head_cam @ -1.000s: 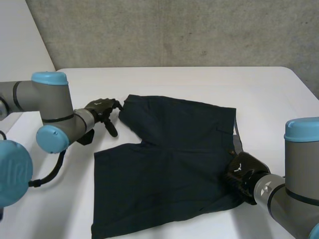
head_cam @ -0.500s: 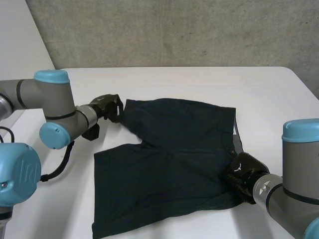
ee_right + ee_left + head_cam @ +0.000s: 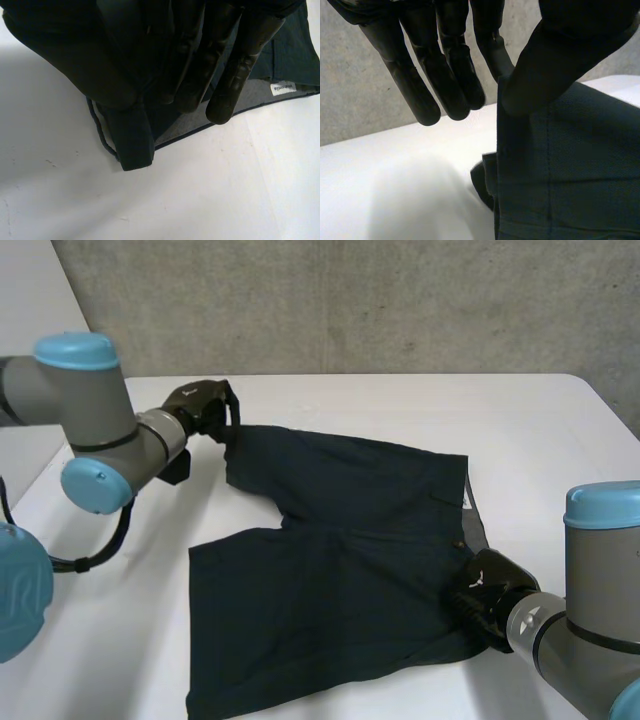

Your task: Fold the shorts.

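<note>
Head view: left hand (image 3: 200, 405) pinches shorts (image 3: 340, 570) at leg corner (image 3: 233, 440) (aloft); right hand (image 3: 487, 595) seemingly grips waistband (image 3: 471, 520).

The label (image 3: 283, 88) inside the shorts (image 3: 340, 570) is too small to read.

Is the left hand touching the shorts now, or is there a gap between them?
Touching. The left wrist view shows the left hand pinching a corner of the shorts between its thumb and a finger.
</note>
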